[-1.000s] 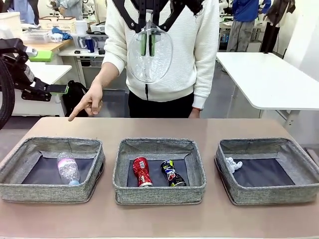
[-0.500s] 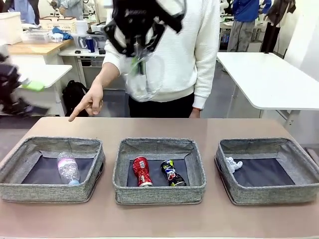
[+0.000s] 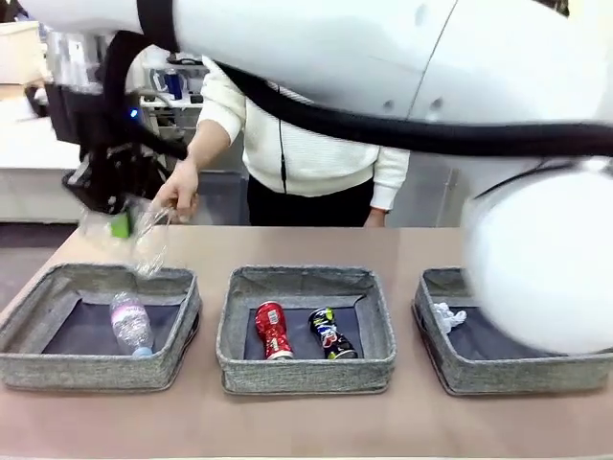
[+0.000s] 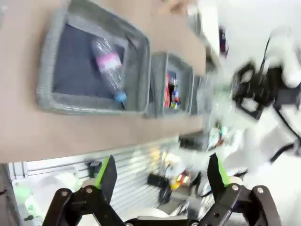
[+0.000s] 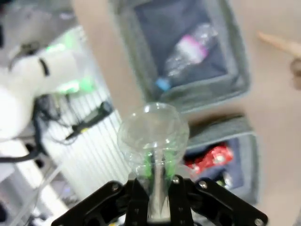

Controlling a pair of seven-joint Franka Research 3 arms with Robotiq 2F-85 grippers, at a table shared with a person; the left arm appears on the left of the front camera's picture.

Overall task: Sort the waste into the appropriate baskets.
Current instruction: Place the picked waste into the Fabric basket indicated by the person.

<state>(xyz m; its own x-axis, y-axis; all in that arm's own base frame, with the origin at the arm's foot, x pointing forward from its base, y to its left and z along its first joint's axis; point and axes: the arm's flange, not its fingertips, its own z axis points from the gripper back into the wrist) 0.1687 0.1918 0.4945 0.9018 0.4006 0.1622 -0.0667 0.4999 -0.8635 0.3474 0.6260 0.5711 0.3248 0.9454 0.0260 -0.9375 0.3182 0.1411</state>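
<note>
Now we have swung our right hand point(image 5: 157, 188), clamped on the clear plastic cup point(image 3: 144, 235), from centre to above the left basket point(image 3: 57, 369) holding the bottle point(image 3: 130, 324); release looks next. Our left hand point(image 4: 160, 176) hangs open.

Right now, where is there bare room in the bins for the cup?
Left bin: dark floor bare on both sides of the bottle. Right bin: paper ball in its near-left corner, the rest hidden by the arm. Middle bin is crowded, two cans side by side.
</note>
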